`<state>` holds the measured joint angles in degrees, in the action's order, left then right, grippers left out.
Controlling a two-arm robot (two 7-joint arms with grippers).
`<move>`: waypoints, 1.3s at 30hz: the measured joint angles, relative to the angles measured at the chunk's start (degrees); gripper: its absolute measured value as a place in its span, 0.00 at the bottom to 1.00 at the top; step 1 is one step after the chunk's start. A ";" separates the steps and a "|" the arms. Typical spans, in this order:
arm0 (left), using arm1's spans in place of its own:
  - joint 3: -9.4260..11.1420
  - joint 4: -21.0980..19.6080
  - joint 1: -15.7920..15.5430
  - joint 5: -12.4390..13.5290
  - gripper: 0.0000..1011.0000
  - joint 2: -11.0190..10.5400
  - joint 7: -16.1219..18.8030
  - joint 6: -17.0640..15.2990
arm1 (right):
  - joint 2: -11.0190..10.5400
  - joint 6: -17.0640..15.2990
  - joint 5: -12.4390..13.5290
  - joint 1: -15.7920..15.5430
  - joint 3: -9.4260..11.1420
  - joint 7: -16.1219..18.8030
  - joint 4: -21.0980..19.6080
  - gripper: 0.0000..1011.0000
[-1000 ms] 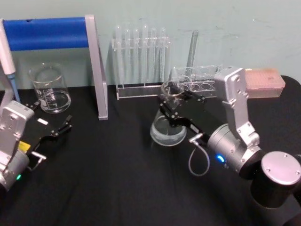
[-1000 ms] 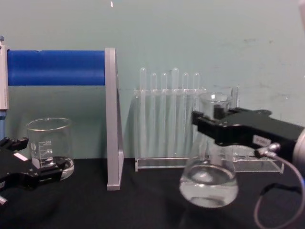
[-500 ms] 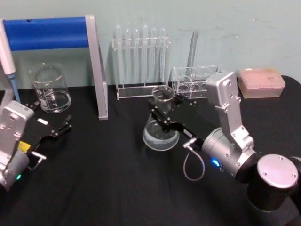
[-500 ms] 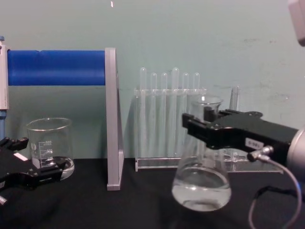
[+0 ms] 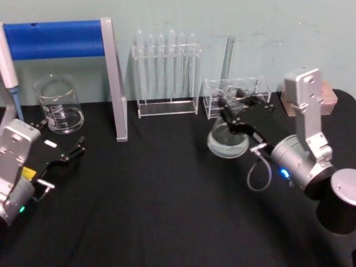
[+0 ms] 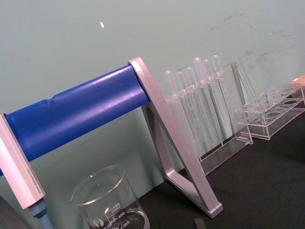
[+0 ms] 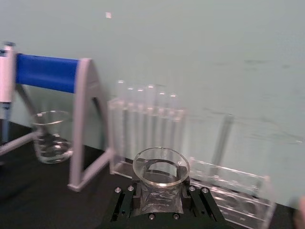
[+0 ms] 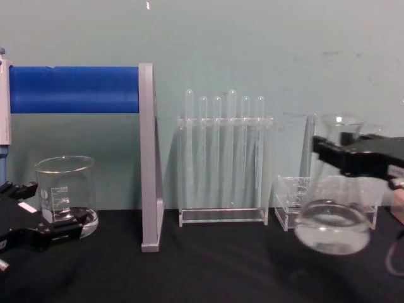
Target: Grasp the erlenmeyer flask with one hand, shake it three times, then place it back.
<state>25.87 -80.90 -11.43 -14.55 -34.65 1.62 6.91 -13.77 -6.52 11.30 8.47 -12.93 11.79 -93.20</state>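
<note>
now r tool [image 5: 232,113], clenched on erlenmeyer flask [image 5: 228,142] neck, has swung right vs 0.5s ago; l tool [image 5: 60,138] parked, spread.

A graduated beaker [image 5: 59,107] stands on the black table [image 5: 156,206] below a blue bar [image 5: 55,39]. A test-tube rack [image 5: 167,72] stands beside a low clear rack [image 8: 285,203].

The clear erlenmeyer flask [image 5: 228,142], liquid in its wide base, is upright on the right, its neck clamped by the right gripper [image 5: 230,112].
</note>
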 joint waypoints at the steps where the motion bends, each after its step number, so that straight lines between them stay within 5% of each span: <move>1: 0.00 0.00 0.00 0.00 0.99 0.00 0.00 0.00 | -0.07 0.00 0.00 0.05 0.36 -0.19 0.15 0.45; 10: 0.00 0.00 0.00 0.00 0.99 0.00 0.00 0.00 | -0.66 0.18 -0.50 0.40 4.04 -1.57 1.67 0.45; 21: 0.00 0.00 0.00 0.00 0.99 0.00 0.00 0.00 | -0.39 0.35 -1.51 0.44 5.42 -1.61 2.33 0.45; 30: 0.00 0.00 0.00 0.00 0.99 0.00 0.00 0.00 | 0.42 0.14 -1.63 0.07 3.86 -0.09 1.45 0.45; 39: 0.00 0.00 0.00 0.00 0.99 0.00 0.00 0.00 | 0.76 -0.20 -1.64 -0.80 -0.25 2.52 -0.46 0.45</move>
<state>25.86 -80.90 -11.43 -14.55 -34.64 1.62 6.91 -13.01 -6.72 9.66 7.67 -13.18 14.31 -93.67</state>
